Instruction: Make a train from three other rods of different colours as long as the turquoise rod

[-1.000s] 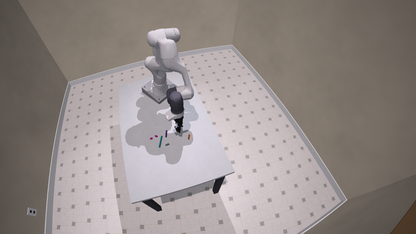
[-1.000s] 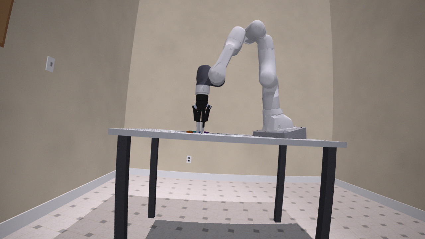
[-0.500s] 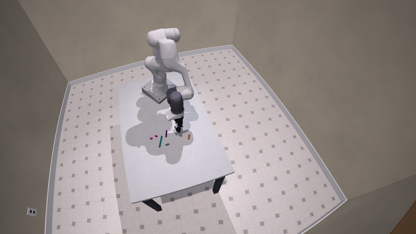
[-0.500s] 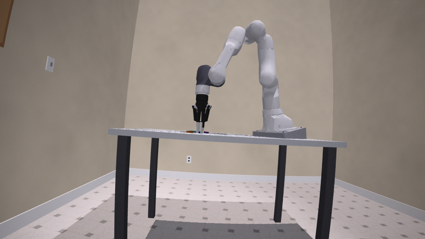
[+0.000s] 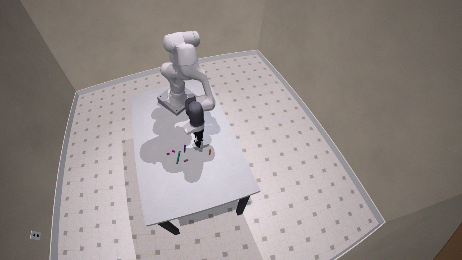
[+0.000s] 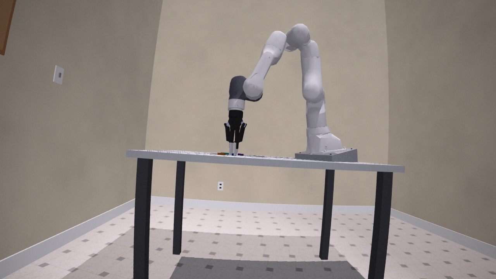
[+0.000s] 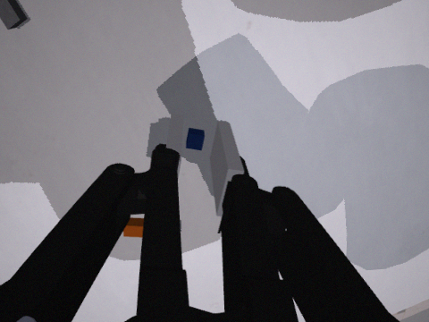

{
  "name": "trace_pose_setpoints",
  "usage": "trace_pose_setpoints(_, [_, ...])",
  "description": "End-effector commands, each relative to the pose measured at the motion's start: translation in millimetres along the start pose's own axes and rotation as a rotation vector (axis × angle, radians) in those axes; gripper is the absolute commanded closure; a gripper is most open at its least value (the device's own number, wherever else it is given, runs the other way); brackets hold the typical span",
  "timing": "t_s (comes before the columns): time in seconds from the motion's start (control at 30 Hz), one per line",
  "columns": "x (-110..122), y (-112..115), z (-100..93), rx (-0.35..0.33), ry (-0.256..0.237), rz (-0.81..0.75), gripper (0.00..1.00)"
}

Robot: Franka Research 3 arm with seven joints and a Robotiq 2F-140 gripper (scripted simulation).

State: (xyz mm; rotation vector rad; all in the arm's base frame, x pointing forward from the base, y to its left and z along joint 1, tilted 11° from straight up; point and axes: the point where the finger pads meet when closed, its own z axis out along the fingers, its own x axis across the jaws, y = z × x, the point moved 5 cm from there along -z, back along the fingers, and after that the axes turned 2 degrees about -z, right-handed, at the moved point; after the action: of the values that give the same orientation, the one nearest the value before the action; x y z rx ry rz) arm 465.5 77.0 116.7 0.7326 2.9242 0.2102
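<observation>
The black pincer [image 5: 200, 148] [image 6: 233, 154] [image 7: 197, 137] points straight down, its pale, flat-faced fingertips low over the smooth, pale table [image 5: 200, 197] [image 6: 277, 162] [image 7: 89, 67]. They stand slightly apart, gripping nothing. Between them sits the little blue rod [image 6: 233, 154] [image 7: 195, 139], a squarish block from above; a strip of table shows between it and one fingertip.

Just beside the pincer, on one side, lies the orange rod [image 5: 209, 151] [image 6: 221, 153] [image 7: 134, 230], straight and square-edged. On the pincer's other side lies the slim purple rod [image 5: 184, 148] [image 6: 240, 154]. Past it is the long turquoise rod [image 5: 178, 157] [image 6: 224, 153], with the short grey rod [image 5: 185, 160] [image 7: 13, 15] near it, turned across its direction. Farthest out from the pincer on that side are two stubby magenta rods, one nearer [image 5: 173, 151] and one farther [image 5: 168, 154], apart from each other. I see no three rods joined end to end.

Behind the pincer stands the hard-edged grey base [image 5: 164, 104] [image 6: 350, 155]. The table's nearest long edge lies past the orange rod; a broader stretch of tabletop runs ahead of the pincer, away from the base.

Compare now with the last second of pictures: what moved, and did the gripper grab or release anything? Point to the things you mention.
Nothing visibly changed. The gripper [image 5: 200, 148] [image 6: 233, 153] [image 7: 197, 137] is where it was, low over the table [image 5: 200, 194] [image 6: 277, 162], fingers apart around the blue rod [image 7: 195, 139]; I see no grab or release. The turquoise rod [image 5: 178, 157] [image 6: 224, 153], purple rod [image 5: 184, 148] [image 6: 240, 154] and orange rod [image 5: 209, 151] [image 6: 221, 153] [image 7: 133, 229] also stayed put.
</observation>
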Motion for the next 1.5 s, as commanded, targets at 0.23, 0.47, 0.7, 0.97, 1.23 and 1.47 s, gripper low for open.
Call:
trace_pose_setpoints(0.23, [-1.0,-0.7,0.3,0.0,-0.001,0.008,0.97])
trace_pose_setpoints(0.47, [-1.0,-0.7,0.3,0.0,-0.001,0.008,0.97])
trace_pose_setpoints(0.7, [-1.0,-0.7,0.3,0.0,-0.001,0.008,0.97])
trace_pose_setpoints(0.97, [-1.0,-0.7,0.3,0.0,-0.001,0.008,0.97])
trace_pose_setpoints(1.23, [-1.0,-0.7,0.3,0.0,-0.001,0.008,0.97])
trace_pose_setpoints(1.47, [-1.0,-0.8,-6.9,0.0,-0.001,0.008,0.97])
